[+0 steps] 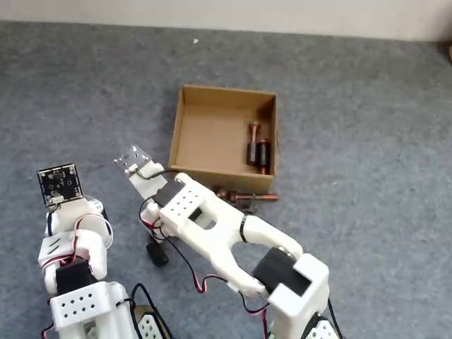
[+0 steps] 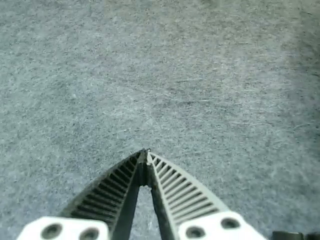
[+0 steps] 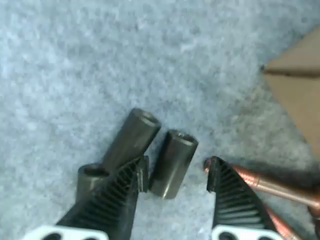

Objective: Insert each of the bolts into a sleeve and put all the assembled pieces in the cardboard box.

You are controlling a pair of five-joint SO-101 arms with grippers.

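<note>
Right now the right gripper stands open, low over the grey felt-covered table. Its two ribbed fingers sit on either side of one short dark metal sleeve; whether they touch it cannot be told. Two more dark sleeves lie just beside that one, one of them partly hidden behind a finger. Two loose copper-coloured bolts lie on the felt next to the other finger, just outside the near wall of the open brown cardboard box, towards its near right corner. Inside the box, two assembled pieces, each a bolt pushed through a dark sleeve, lie side by side against the right wall. The left gripper is clenched with its fingertips meeting, holding nothing. It is above bare felt towards the table's left side, well apart from the box.
</note>
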